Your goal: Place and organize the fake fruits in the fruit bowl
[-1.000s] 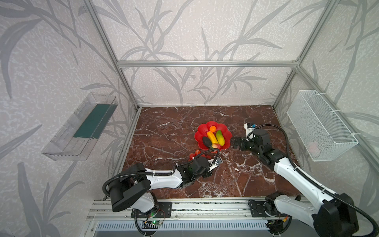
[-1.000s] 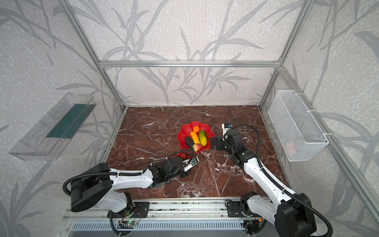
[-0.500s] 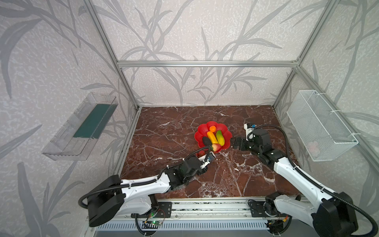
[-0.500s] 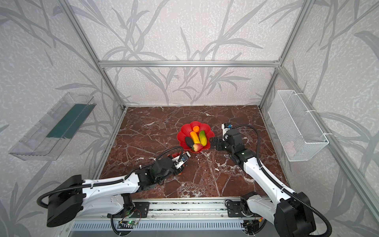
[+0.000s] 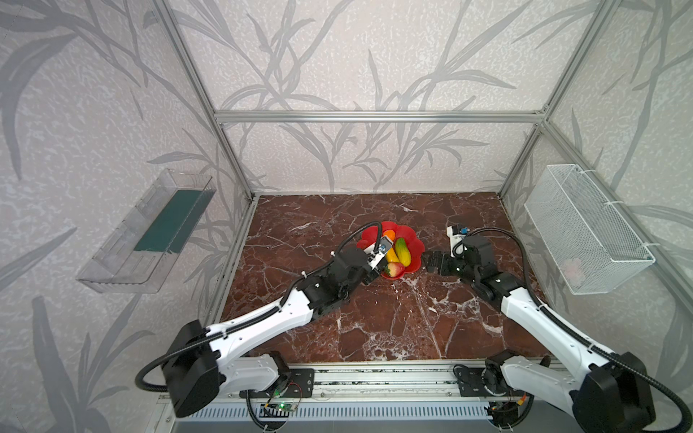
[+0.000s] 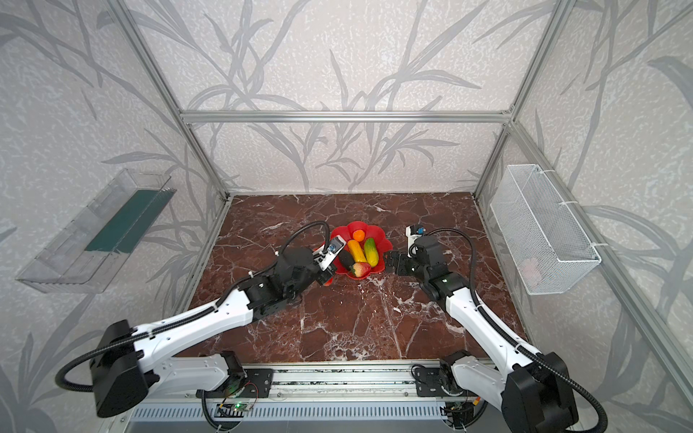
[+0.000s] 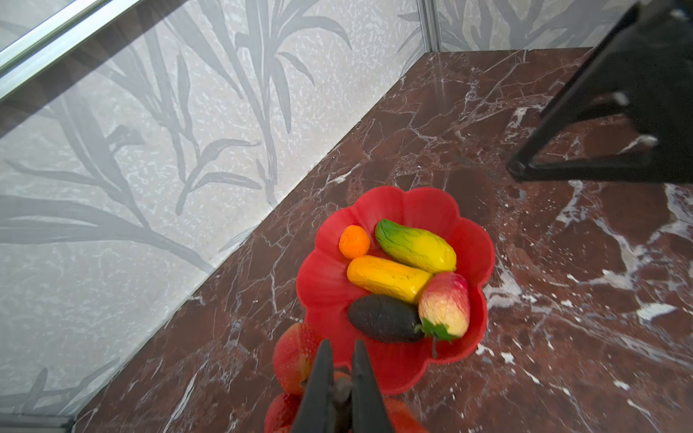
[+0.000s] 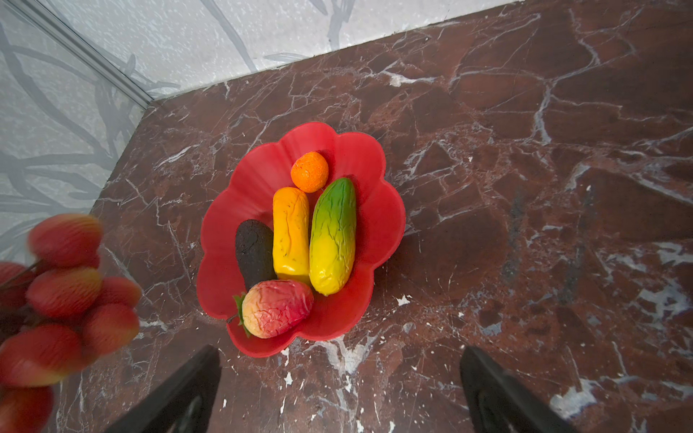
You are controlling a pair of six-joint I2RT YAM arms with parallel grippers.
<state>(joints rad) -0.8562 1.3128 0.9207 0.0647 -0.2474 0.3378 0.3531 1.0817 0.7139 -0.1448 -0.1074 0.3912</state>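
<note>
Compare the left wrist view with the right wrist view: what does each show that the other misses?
Left wrist only: the left end effector shut on the berry cluster, at the red bowl rim. Right wrist only: that the right end effector is open and empty, and most of the cluster's berries beside the bowl. Both: the bowl holding five fruits.

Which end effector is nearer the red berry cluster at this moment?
Left. The left end effector is shut on the red berry cluster beside the fruit bowl. The right end effector stands open across the bowl, apart from the cluster.
</note>
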